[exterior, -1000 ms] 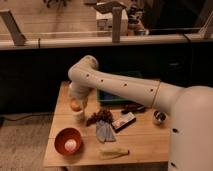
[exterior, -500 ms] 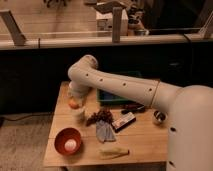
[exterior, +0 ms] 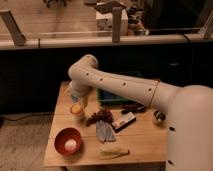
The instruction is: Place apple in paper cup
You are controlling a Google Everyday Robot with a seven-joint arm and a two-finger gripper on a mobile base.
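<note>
The orange-yellow apple [exterior: 76, 108] sits at the mouth of the small white paper cup [exterior: 77, 118], which stands upright at the left of the wooden table [exterior: 145, 145]. My gripper [exterior: 75, 98] is at the end of the white arm, directly above the apple and close to it or touching it. It is open and does not hold the apple. The lower part of the apple is hidden by the cup's rim.
A red bowl [exterior: 61, 137] with a white egg-like ball [exterior: 71, 145] stands front left. A dark grape bunch [exterior: 100, 116], a grey-blue cloth [exterior: 103, 131], a dark packet [exterior: 124, 121], a pale green item [exterior: 114, 152] and a small bowl [exterior: 159, 117] lie nearby. A green tray [exterior: 117, 96] is behind.
The apple has come down and slightly right, from just above the cup to the cup's mouth. The gripper has opened and stayed at about the same height.
</note>
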